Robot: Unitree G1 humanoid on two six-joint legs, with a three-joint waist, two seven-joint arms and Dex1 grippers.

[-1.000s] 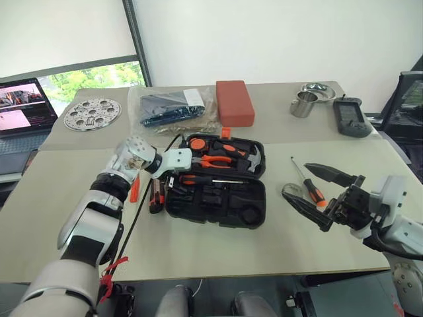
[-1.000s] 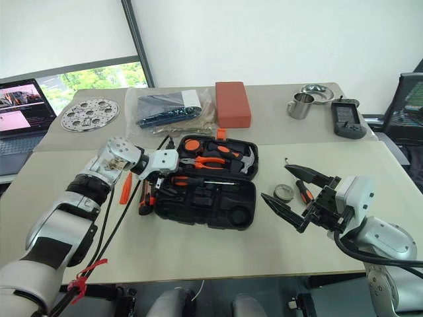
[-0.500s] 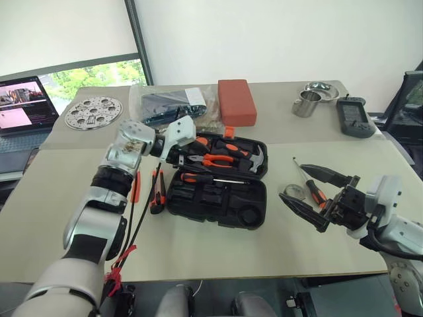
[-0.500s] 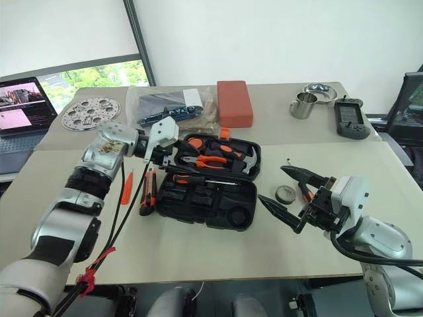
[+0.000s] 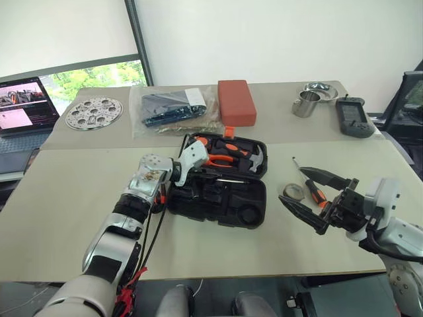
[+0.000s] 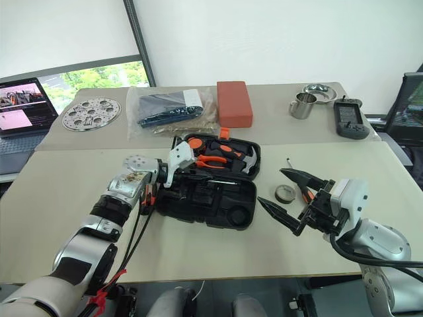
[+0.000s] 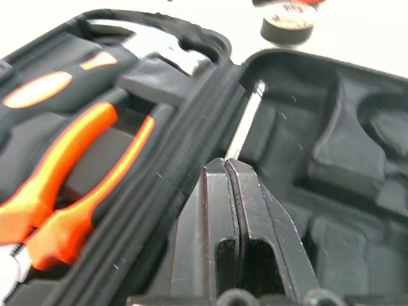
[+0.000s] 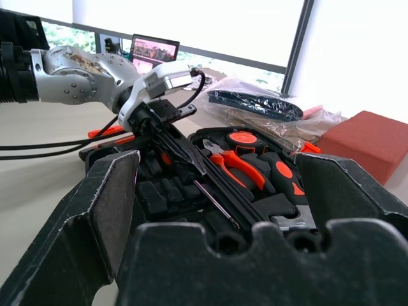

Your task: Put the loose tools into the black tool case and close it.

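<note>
The silver-jointed left arm is reaching forward and bending inward at the wrist, its left claw (image 7: 227, 171) pointing slightly downward with both black fingers pressing flat together. The right arm is reaching forward over the right side of the table, its right claw (image 5: 315, 197) spreading wide.
</note>
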